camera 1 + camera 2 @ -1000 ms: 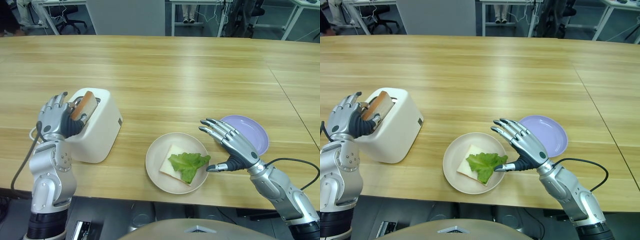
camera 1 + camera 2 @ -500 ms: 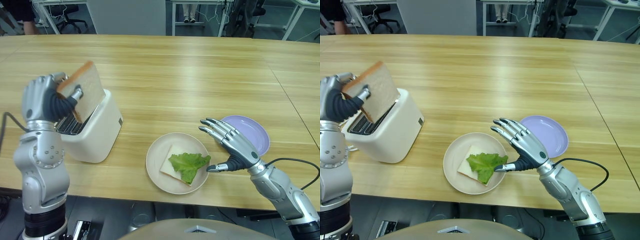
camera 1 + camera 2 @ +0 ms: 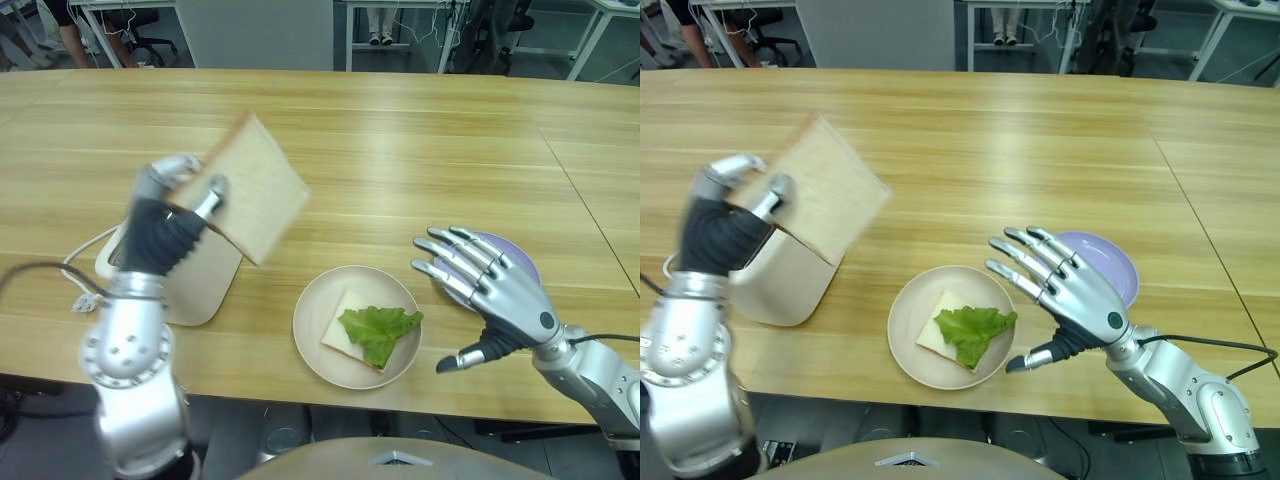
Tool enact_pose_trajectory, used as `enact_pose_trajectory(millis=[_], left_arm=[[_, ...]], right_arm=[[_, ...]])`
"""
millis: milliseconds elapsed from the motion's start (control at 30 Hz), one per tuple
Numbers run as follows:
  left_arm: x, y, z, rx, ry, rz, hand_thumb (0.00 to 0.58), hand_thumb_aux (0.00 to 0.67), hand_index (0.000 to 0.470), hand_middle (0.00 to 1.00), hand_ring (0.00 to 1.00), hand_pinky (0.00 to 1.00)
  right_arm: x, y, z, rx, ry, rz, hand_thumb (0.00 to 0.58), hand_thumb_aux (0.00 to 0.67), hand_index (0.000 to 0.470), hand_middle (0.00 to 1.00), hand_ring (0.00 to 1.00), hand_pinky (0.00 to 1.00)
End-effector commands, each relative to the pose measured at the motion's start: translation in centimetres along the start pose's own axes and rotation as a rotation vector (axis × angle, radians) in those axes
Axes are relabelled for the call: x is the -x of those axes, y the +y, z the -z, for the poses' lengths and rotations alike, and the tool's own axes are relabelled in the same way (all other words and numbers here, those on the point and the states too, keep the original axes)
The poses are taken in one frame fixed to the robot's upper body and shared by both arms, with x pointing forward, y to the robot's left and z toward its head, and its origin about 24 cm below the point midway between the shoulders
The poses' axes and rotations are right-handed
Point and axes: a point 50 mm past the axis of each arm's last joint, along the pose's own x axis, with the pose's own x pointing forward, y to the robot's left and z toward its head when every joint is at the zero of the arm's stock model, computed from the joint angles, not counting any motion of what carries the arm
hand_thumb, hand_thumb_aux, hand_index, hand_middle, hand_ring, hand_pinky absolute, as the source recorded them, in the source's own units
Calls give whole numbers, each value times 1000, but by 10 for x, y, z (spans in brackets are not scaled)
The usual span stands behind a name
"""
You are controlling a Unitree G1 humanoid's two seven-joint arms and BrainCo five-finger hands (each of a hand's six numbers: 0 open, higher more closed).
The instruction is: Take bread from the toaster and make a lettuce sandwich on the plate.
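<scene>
Fingers of left hand tight on square tan bread slice, up over white toaster. Empty right hand spread wide. Carry slowly; lay flat on green lettuce on round cream plate.

Markings check | we read no text, label, brand, number or sign | surfaces looked over: toaster, plate, bread slice | nothing legible on any of them.
</scene>
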Motion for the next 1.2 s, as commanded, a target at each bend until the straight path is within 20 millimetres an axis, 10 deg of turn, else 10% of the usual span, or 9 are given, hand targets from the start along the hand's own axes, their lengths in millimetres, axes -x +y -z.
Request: enact_pose_trajectory(millis=[33, 533, 1200], left_arm=[[10, -36, 16, 170, 105, 101, 580, 670, 460, 1000, 1000, 1000], [43, -126, 71, 390, 387, 303, 580, 670, 460, 1000, 1000, 1000], [42, -148, 101, 300, 454, 376, 580, 670, 460, 1000, 1000, 1000]], right_arm=[[4, 0, -6, 26, -66, -37, 0, 0, 0, 0, 0, 0], [10, 40, -38, -148, -98, -300, 0, 0, 0, 0, 0, 0], [7, 77, -34, -166, -52, -605, 0, 0, 0, 0, 0, 0]])
